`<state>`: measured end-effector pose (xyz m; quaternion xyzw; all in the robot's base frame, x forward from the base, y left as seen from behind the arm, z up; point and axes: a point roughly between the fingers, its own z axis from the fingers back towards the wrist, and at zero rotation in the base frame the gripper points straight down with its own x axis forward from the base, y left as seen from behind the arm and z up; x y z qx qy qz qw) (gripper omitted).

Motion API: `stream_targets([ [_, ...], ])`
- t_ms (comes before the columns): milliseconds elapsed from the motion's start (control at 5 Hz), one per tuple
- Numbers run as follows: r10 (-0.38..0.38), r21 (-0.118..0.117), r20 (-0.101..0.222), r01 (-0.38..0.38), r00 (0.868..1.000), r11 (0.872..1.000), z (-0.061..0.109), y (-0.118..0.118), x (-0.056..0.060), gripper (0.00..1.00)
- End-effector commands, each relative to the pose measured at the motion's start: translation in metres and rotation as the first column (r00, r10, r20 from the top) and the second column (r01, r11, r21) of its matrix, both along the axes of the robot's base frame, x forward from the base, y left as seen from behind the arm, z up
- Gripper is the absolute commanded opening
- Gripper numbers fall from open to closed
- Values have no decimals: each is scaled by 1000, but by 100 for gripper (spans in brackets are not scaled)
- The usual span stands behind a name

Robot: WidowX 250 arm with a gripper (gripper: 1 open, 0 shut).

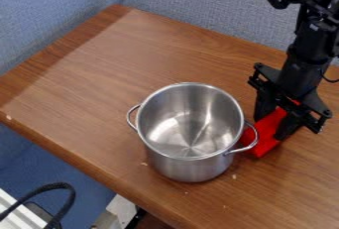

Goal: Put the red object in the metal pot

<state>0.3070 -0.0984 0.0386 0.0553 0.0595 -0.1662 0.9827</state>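
The metal pot [189,134] is standing upright on the wooden table [126,69], its mouth facing up; one loop handle is pointing to about ten o'clock, the other to about four o'clock; a black cable [38,195] is curving beyond the table's edge, at about eight o'clock from the pot; the red block [269,134] is lying outside the pot, just beside it at three o'clock, near the right-hand handle; the black gripper [284,109] is reaching down over the block from about one o'clock, its jaws closing on the block; a blue-grey partition [212,5] is standing behind the table at twelve o'clock.
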Motion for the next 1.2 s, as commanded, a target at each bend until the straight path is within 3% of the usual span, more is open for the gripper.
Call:
stream_targets([
  [0, 10, 11, 1, -10, 1000, 1000, 1, 9, 2, 0],
  [1000, -26, 21, 4, 26, 1000, 999, 3, 13, 1, 0],
])
